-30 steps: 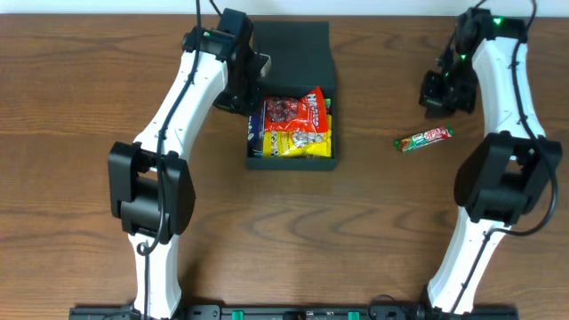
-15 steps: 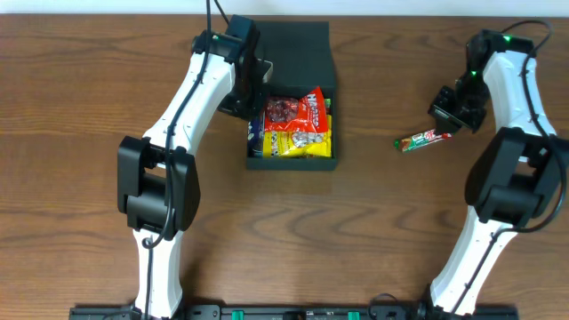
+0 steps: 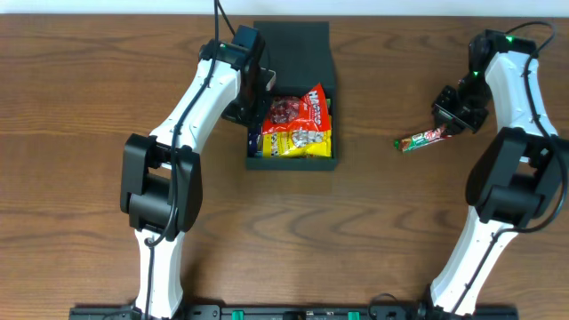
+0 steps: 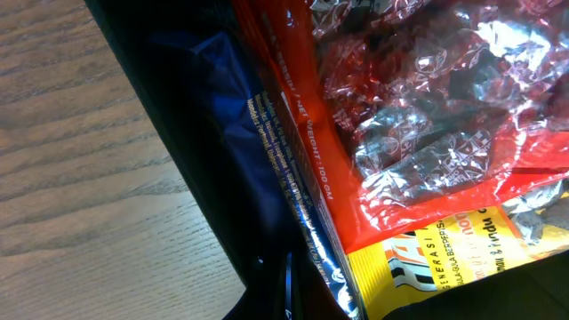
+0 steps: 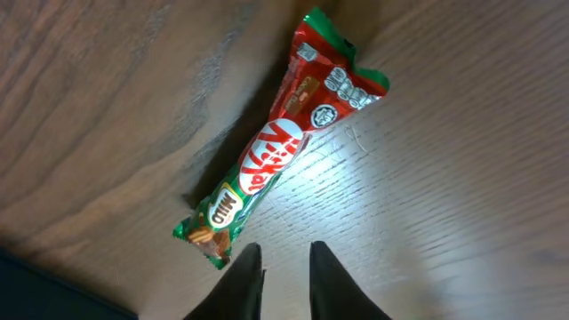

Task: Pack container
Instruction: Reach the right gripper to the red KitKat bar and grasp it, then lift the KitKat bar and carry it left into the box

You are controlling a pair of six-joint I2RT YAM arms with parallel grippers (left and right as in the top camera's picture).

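The dark container lies open at the table's middle back, its flap lid laid back. Inside are a red packet, a yellow packet and a blue packet along the left wall. My left gripper is at the box's left inner edge, over the blue packet and next to the red packet; its fingers look shut and empty. My right gripper is open just behind a red-green chocolate bar, its fingertips near the bar's end.
The wooden table carries nothing else. The bar lies alone on the right side, well apart from the box. The table's back edge runs just behind the lid.
My right gripper swung forward and down to just behind the chocolate bar. My left gripper shifted slightly right, deeper over the box's left edge. The packets and the bar have not moved.
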